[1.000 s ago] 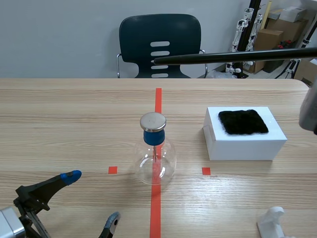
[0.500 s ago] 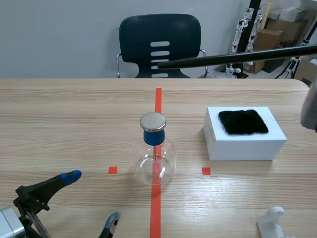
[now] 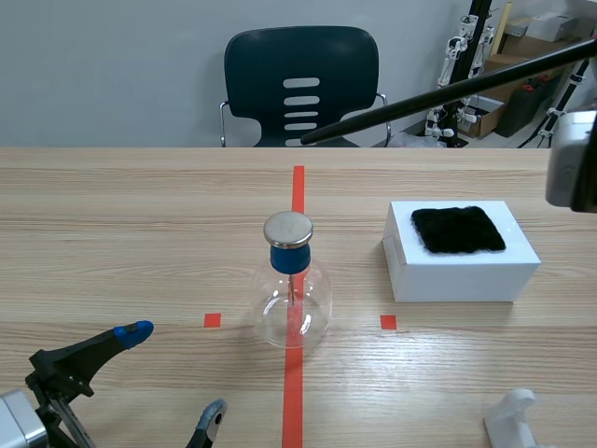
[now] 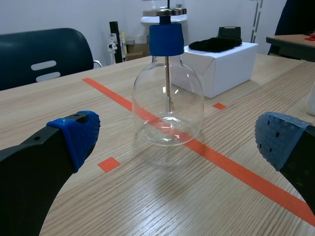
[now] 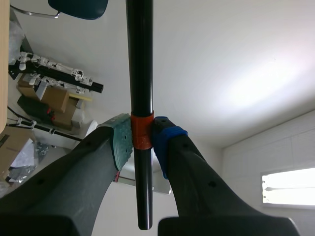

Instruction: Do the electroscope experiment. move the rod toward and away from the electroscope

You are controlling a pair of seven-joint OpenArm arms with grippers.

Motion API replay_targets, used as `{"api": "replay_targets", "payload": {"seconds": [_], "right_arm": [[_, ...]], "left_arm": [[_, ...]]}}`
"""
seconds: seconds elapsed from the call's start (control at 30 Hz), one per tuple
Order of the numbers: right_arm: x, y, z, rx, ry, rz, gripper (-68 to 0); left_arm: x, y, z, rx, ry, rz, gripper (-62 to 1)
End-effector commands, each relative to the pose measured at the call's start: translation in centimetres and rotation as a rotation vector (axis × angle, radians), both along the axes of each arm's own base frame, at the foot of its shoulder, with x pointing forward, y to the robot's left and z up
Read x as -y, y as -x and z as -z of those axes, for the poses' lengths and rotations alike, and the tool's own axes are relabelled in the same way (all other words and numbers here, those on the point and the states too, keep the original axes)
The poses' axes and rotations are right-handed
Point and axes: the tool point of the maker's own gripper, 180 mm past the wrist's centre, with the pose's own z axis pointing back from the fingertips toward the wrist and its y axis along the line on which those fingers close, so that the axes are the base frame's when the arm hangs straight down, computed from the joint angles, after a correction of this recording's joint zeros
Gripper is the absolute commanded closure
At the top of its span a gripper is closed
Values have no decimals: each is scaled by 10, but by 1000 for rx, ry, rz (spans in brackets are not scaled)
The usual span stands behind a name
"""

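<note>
The electroscope is a clear glass flask with a blue stopper and a round metal cap, standing on the red tape line at the table's middle. In the left wrist view the electroscope stands ahead of my left gripper, which is open and holds nothing. A long black rod slants high above the table from the right, its tip up behind the flask. My right gripper is shut on the rod at an orange band. In the scene view only the right arm's grey wrist shows.
A white box with a black fur cloth on top sits right of the flask. A white holder lies at the near right. A dark chair stands behind the table. The left gripper rests at the near left.
The rod has tilted: its right end rose and its tip dropped slightly and drew back to the right. The right wrist moved up at the right edge. The left arm kept still.
</note>
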Motion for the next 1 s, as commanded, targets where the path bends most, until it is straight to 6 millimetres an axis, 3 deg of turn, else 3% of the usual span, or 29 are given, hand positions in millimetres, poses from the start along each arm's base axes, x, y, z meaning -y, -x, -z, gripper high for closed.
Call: {"api": "replay_targets", "payload": {"seconds": [0.0,0.3,0.97], "right_arm": [[-2,-6,-13,61,17,-5,-17],[-7,-17,13,31,76,-23,-17],[-13,-19,33,-1,109,-43,-17]], "left_arm": [[0,-1,-6,19,18,-1,-623],[0,-1,-6,19,17,0,-623],[0,-1,-6,19,18,-1,-623]]}}
